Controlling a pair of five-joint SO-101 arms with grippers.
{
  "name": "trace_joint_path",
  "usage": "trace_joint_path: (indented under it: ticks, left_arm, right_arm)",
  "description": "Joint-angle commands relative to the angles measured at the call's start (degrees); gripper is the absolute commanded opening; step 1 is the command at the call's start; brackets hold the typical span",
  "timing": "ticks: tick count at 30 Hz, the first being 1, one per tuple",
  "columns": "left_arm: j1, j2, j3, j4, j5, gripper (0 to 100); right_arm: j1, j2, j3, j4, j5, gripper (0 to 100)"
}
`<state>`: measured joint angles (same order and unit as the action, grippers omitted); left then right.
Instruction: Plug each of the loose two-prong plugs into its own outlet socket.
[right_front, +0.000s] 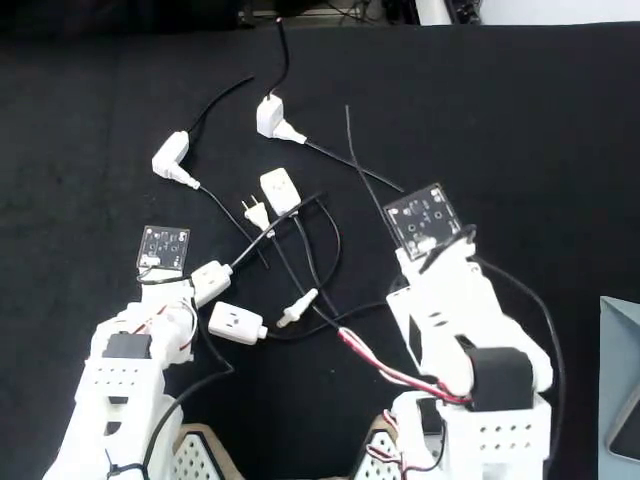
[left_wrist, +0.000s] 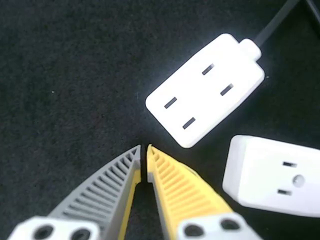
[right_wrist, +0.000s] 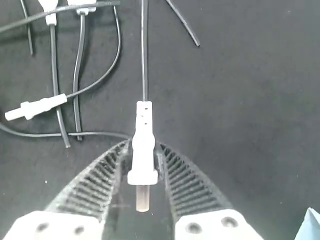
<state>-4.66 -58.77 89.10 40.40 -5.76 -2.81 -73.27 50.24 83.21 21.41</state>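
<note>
The right gripper (right_wrist: 142, 147) is clamped on a white plug (right_wrist: 143, 122), whose thin cord runs ahead over the black table (right_wrist: 250, 100); there is open cloth to one side and tangled cords (right_wrist: 77, 75) to the other. The left gripper (left_wrist: 144, 152) has its jaws pressed together, the tips just beside a white outlet (left_wrist: 205, 100), and a second outlet block (left_wrist: 272, 175) lies near it. A loose two-prong plug (right_front: 255, 212) lies mid-table among the cords.
</note>
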Motion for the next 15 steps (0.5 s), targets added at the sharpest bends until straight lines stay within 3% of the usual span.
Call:
trace_joint_path:
  ticks: [1, 5, 15]
  left_arm:
    - [4.4, -0.7, -0.1, -0.7, 0.1, 4]
    - [6.8, -0.7, -0.1, -0.7, 0.1, 4]
    - [5.1, -0.7, -4.5, -0.2, 0.1, 4]
  right_arm:
    - [-0.6, -0.9, -2.1, 0.2, -1.2, 1.2]
    - [-1.2, -0.9, -4.5, -0.1, -2.6, 1.2]
    - [-10.7, -0.9, -5.8, -0.6, -8.3, 1.2]
